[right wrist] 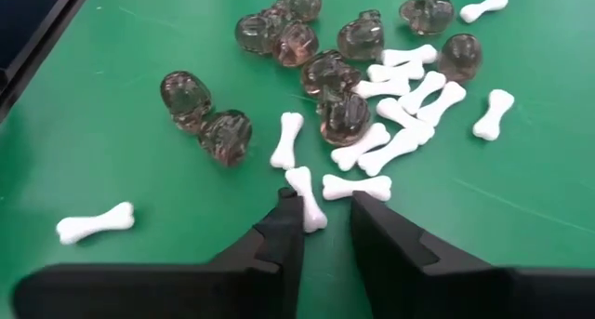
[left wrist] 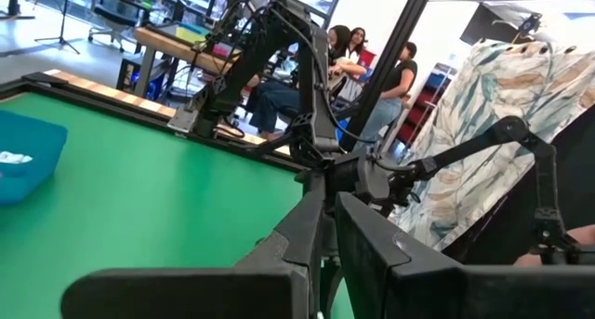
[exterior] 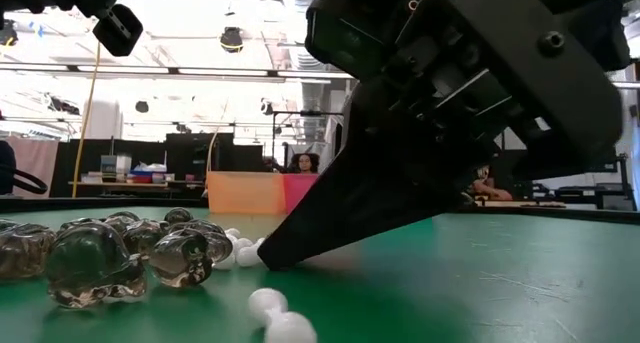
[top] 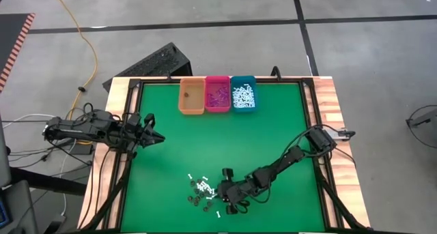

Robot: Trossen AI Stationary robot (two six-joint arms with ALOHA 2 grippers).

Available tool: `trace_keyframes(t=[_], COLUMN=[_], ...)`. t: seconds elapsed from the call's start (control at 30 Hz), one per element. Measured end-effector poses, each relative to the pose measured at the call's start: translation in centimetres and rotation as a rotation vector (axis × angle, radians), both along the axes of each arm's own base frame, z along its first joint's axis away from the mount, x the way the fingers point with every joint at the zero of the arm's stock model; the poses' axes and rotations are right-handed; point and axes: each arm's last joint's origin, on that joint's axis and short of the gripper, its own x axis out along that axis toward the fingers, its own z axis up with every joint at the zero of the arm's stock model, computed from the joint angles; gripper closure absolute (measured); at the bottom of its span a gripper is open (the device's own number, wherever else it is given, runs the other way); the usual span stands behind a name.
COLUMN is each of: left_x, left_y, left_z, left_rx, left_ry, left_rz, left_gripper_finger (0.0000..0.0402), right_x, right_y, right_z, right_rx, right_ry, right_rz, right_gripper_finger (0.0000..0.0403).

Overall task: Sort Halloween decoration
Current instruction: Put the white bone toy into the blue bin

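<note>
1. The left gripper point(top: 156, 136) hangs over the green counter point(top: 273, 132) near its left edge, well apart from everything else; its fingers lie clenched together with nothing between them.
2. An orange bin point(top: 192, 96), a pink bin point(top: 218, 93) and a teal bin point(top: 243, 93) stand side by side, touching, at the far edge of the counter. The pink one holds purple bits, the teal one white bones; what lies in the orange one is too small to tell.
3. A loose heap of white bones point(right wrist: 386, 153) and smoky translucent skulls point(right wrist: 344, 114) lies on the counter near its front edge, left of the right arm.
4. The right gripper point(right wrist: 323, 207) sits low at that heap, fingertips down at the counter. Its fingers are parted, and one white bone point(right wrist: 305, 197) lies at the tip of one finger point(right wrist: 284, 228), partly in the gap, not yet pinched.
</note>
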Motion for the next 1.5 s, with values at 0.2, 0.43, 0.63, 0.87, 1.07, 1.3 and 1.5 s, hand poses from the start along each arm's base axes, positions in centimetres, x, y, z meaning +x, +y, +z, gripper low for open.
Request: trace_keyframes(t=[0.2, 0.43, 0.63, 0.87, 1.07, 1.3, 1.5], left_x=[0.0, 0.0, 0.0, 0.0, 0.0, 0.0, 0.0], left_y=[0.0, 0.0, 0.0, 0.0, 0.0, 0.1, 0.1], left_z=[0.0, 0.0, 0.0, 0.0, 0.0, 0.0, 0.0], left_rx=[-0.001, 0.000, -0.002, -0.001, -0.001, -0.005, -0.005], left_ry=[0.001, 0.001, 0.001, 0.001, 0.001, 0.001, 0.001], left_rz=[0.000, 0.000, 0.000, -0.001, 0.004, 0.031, 0.034], left_gripper_finger=[0.0376, 0.0376, 0.0376, 0.0376, 0.0376, 0.0376, 0.0376], right_x=[0.1, 0.0, -0.3, -1.1, -2.0, -2.9, -3.8], right_y=[-0.3, -0.2, -0.1, -1.0, -4.7, -13.2, -22.3], right_z=[-0.1, -0.1, 1.0, 4.6, 7.6, 10.9, 13.6], right_rx=[0.000, 0.057, 0.071, 0.011, -0.140, -0.303, -0.418], right_ry=[0.009, 0.018, 0.002, -0.024, 0.021, 0.117, 0.163], right_rz=[-0.017, -0.059, -0.066, -0.116, -0.274, -0.550, -0.720], right_gripper_finger=[0.0350, 0.0386, 0.0385, 0.0382, 0.0382, 0.0382, 0.0381])
